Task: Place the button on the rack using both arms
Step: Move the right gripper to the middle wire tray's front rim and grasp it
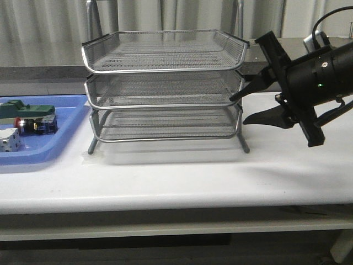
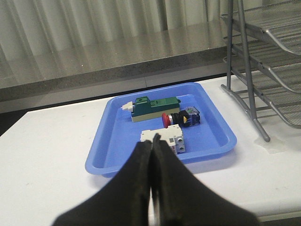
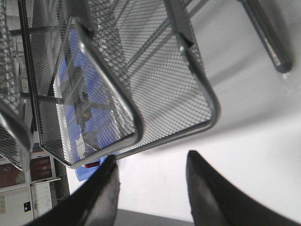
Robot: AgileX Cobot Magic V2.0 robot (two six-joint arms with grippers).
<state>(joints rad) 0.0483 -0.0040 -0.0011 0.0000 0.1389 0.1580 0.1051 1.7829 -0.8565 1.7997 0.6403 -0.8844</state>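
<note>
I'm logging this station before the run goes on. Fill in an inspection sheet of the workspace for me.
Surface: white table, bare in front of the rack.
Job's things: button lies in the blue tray; three-tier wire rack stands mid-table, tiers bare.
Clutter: green block and white cube share the tray with the button.
Hands: left hand shut, holding nothing, apart from the tray; right hand open beside the rack's right edge, holding nothing.
Cables: one black cable above the right arm.
Surroundings: grey ledge and pale curtain behind.
</note>
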